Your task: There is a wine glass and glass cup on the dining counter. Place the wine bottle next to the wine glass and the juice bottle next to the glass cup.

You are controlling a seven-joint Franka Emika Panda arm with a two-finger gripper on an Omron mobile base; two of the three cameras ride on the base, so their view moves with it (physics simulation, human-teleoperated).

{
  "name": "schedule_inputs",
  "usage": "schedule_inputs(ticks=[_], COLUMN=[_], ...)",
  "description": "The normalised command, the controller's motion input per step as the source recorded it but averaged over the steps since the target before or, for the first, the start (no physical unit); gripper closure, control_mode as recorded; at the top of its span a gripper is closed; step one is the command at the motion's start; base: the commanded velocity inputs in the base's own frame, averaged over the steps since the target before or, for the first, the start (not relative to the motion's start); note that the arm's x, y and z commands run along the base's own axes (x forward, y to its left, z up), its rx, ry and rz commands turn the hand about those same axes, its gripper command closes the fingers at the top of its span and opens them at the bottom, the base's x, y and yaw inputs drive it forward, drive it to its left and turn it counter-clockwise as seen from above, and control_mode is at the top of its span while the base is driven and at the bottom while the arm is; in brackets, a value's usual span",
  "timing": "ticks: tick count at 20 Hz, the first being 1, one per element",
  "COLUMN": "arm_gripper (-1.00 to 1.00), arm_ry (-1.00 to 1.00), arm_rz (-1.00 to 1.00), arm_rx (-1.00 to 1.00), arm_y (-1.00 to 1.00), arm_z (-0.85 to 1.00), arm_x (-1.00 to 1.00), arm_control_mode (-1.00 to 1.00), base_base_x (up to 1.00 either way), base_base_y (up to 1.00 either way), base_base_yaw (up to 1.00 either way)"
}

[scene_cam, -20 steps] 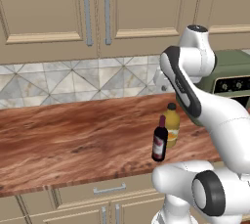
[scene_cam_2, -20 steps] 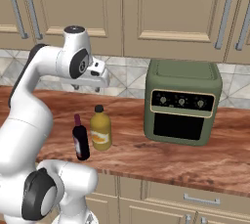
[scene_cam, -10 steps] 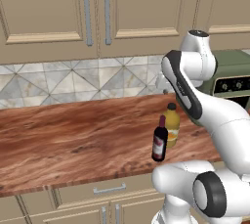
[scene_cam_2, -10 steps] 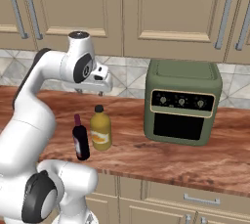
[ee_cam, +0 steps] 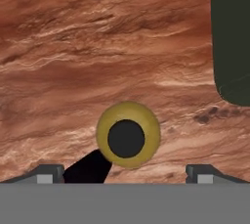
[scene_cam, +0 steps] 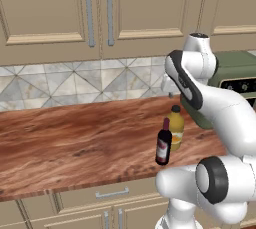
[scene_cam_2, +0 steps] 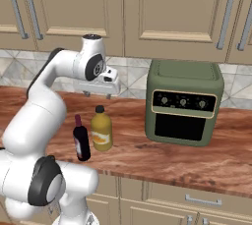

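Looking down from my end effector, spread wide, holding nothing: stout yellow-orange juice bottle upright, straight below between fingertips. Slim dark wine bottle just beside it on wood-grain table.

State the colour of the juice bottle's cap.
Dark, nearly black, on the juice bottle; clearest in the hand view.

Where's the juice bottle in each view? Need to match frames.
Left base view: juice bottle right of centre, just behind the wine bottle.
Right base view: left of centre, right of the wine bottle, below the gripper.
Hand view: seen from above, lower centre, dark cap in a yellow ring.
Shared landmark: green oven.
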Motion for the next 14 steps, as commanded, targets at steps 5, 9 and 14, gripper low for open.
schedule_inputs(ticks=[5,9,14], arm_gripper=[-1.00,-1.00,-1.00], arm_ry=[0.01,-0.01,0.00], arm_rz=[0.00,0.00,-0.01], arm_rx=[0.00,0.00,-0.02], arm_y=[0.00,0.01,0.00], arm_z=[-0.20,-0.13,-0.18], arm_x=[0.20,-0.05,-0.06], arm_control_mode=[-1.00,-1.00,-1.00], base_base_x=[0.00,0.00,0.00], base_base_y=[0.00,0.00,0.00], base_base_yaw=[0.00,0.00,0.00])
